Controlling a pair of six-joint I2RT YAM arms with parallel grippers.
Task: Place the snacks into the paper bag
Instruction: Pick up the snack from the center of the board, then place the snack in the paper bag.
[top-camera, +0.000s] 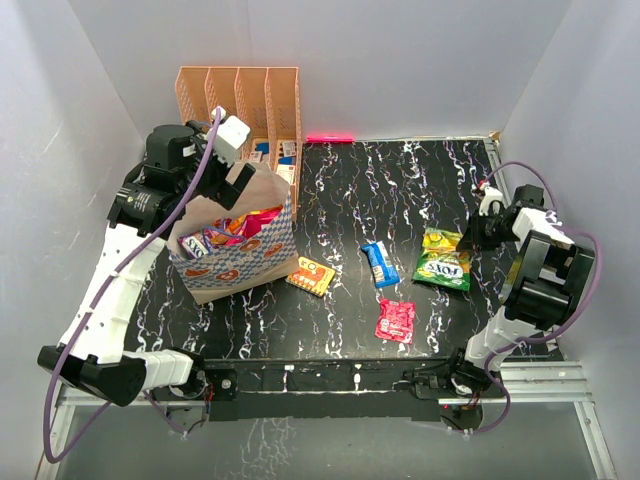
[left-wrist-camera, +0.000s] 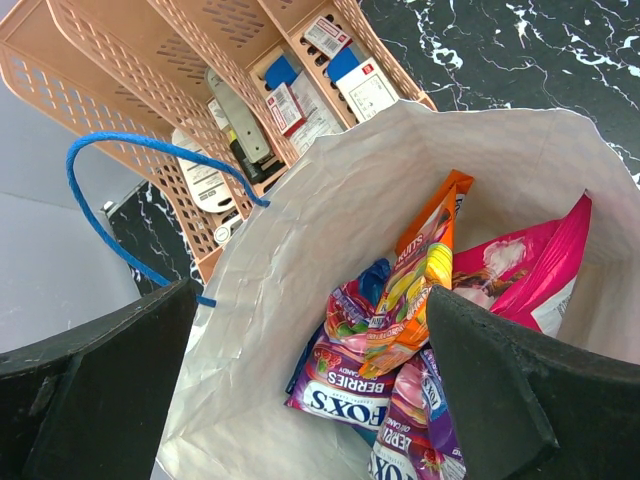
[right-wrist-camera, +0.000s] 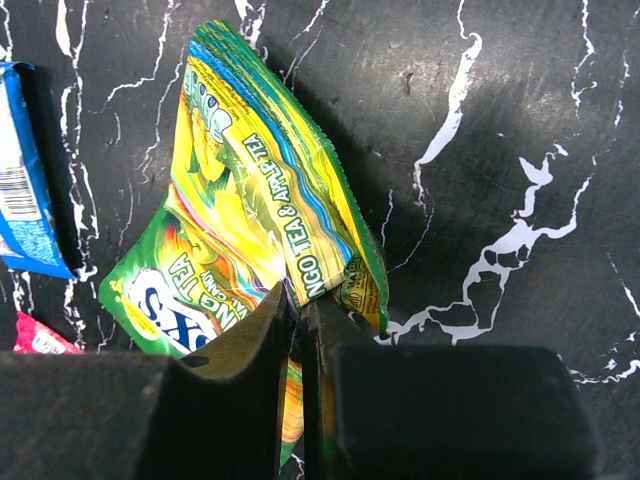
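Observation:
The paper bag (top-camera: 235, 262) stands open at the left with several snacks inside, among them a purple packet (left-wrist-camera: 350, 385), an orange one (left-wrist-camera: 425, 265) and a pink one (left-wrist-camera: 530, 260). My left gripper (top-camera: 232, 135) hovers open above the bag's mouth; its fingers (left-wrist-camera: 500, 390) flank the opening. My right gripper (top-camera: 478, 232) is shut on the edge of the green-yellow packet (right-wrist-camera: 250, 230), which lies on the table (top-camera: 445, 258). A blue packet (top-camera: 379, 263), an orange packet (top-camera: 311, 276) and a pink packet (top-camera: 396, 321) lie on the table.
A peach perforated file rack (top-camera: 240, 100) holding small items stands right behind the bag. White walls enclose the black marbled table (top-camera: 400, 190). The bag's blue handle (left-wrist-camera: 120, 190) arches toward the rack.

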